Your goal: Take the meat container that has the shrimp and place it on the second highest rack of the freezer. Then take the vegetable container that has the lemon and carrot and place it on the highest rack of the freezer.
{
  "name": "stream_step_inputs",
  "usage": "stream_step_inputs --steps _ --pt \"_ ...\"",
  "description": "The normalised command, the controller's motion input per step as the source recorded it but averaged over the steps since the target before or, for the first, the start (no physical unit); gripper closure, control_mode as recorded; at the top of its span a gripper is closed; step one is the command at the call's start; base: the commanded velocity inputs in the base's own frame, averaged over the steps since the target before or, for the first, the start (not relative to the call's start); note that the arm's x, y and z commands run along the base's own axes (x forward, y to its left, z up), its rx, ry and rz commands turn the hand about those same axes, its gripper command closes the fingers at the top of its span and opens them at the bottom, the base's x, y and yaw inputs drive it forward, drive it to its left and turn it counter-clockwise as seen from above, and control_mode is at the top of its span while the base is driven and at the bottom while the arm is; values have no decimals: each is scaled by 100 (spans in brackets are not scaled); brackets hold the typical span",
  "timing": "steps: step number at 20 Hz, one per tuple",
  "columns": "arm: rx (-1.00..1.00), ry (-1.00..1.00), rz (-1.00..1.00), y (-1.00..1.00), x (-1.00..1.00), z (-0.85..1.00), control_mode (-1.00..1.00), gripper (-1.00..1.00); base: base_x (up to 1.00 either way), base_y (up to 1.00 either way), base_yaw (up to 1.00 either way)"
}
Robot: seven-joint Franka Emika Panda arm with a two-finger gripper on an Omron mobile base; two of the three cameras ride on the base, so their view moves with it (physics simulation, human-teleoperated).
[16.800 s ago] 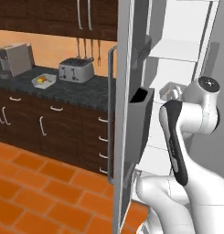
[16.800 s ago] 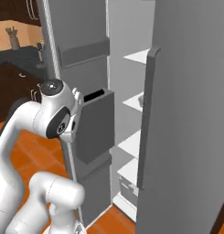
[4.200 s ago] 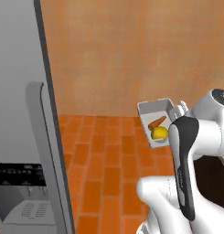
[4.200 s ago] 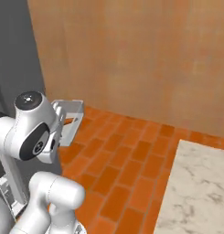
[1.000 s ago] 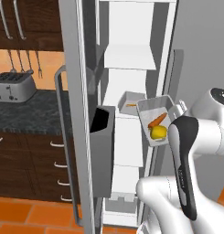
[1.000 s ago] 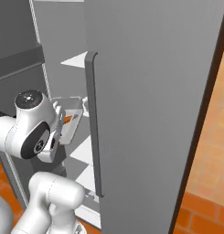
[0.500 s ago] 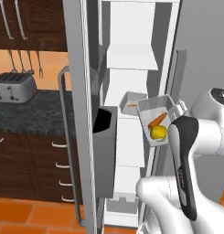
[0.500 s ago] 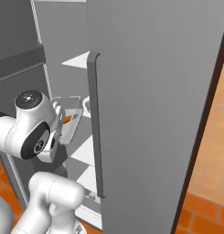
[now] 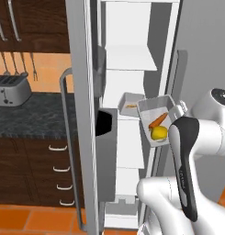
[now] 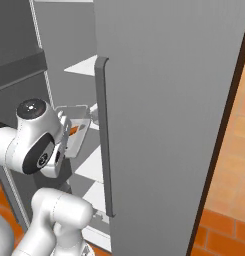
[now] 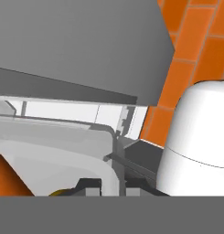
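The freezer [image 9: 132, 27] stands open, its white inside facing me. My gripper [image 9: 177, 110] is shut on the right rim of the vegetable container [image 9: 155, 120], a pale tray tilted toward the camera. In it lie the carrot [image 9: 158, 120] and the lemon [image 9: 159, 133]. The tray hangs just in front of the shelves, below the highest rack [image 9: 131, 62]. Behind it, the meat container [image 9: 131, 103] with the shrimp [image 9: 131, 106] rests on the second highest rack [image 9: 127, 117]. In the hand view the gripper [image 11: 114, 183] pinches the tray's rim [image 11: 54, 146].
The freezer's left door [image 9: 81, 92] stands open with a dark bin [image 9: 104, 126] and a long bar handle [image 9: 67, 137]. The grey right door [image 10: 164, 100] with its handle [image 10: 105, 135] is close beside my arm. A toaster [image 9: 10, 89] sits on the dark counter at left.
Over the last second the whole view has crept slightly sideways. The tray stays held at the same height in front of the shelves. Several seconds back the base faced a brick floor.
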Motion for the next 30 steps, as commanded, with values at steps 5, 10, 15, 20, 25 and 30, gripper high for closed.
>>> stream_step_inputs --steps 5,10,15,20,25,30 --pt "0 0 0 0 0 0 100 100 18 25 -13" --pt "0 -1 -5 15 4 0 -100 100 2 5 -5" --pt "0 -8 0 22 18 27 -100 100 0 0 0" --pt "5 0 0 2 6 66 -100 100 0 0 0" --pt "8 2 -4 15 20 69 -100 100 0 0 0" --pt "0 0 -17 7 62 47 -100 100 0 0 0"
